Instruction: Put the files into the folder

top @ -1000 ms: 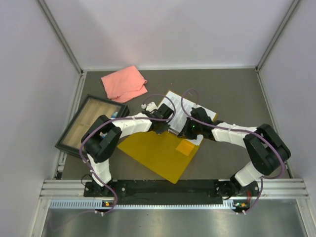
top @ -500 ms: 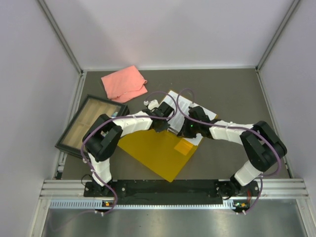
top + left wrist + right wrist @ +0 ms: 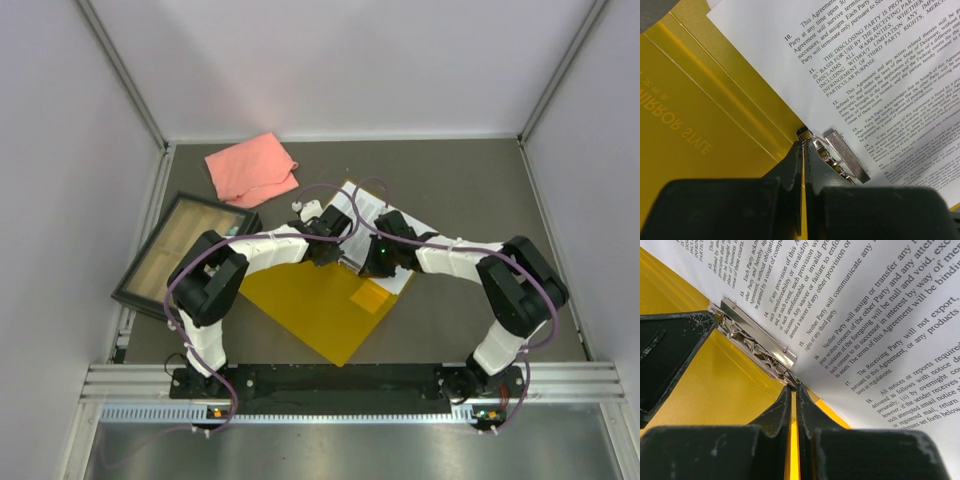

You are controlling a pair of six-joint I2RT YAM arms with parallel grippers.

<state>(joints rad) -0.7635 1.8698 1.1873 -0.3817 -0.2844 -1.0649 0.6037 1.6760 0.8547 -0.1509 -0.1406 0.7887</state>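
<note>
The folder (image 3: 310,305) lies open on the table (image 3: 460,190), near its middle and just ahead of the two arm bases. Its yellow-orange sheet spreads toward the near edge at a slant. The files (image 3: 880,75) rest on its far half, white sheets of numbered clauses in small black print. Their lower edge is tucked at the metal clip (image 3: 847,155) along the fold.

The left claw (image 3: 804,147) is pressed all but shut. Only a thin yellow sliver shows between its two dark fingers, which is the folder lying beneath, seen through the gap, right beside one end of the clip. The right claw (image 3: 792,390) is closed the same way above the yellow folder, touching the opposite end of the clip, with the printed page curving up just beyond its tips.

From above, both arms reach inward and their claws sit close together over the seam where paper meets plastic, left one to the left. The wrists hide the fingertips in that view.

A pink cloth (image 3: 252,168) lies crumpled at the far left of the table, well apart from the folder. A black-framed tray (image 3: 183,250) sits tilted at the left edge, beside the left arm.
</note>
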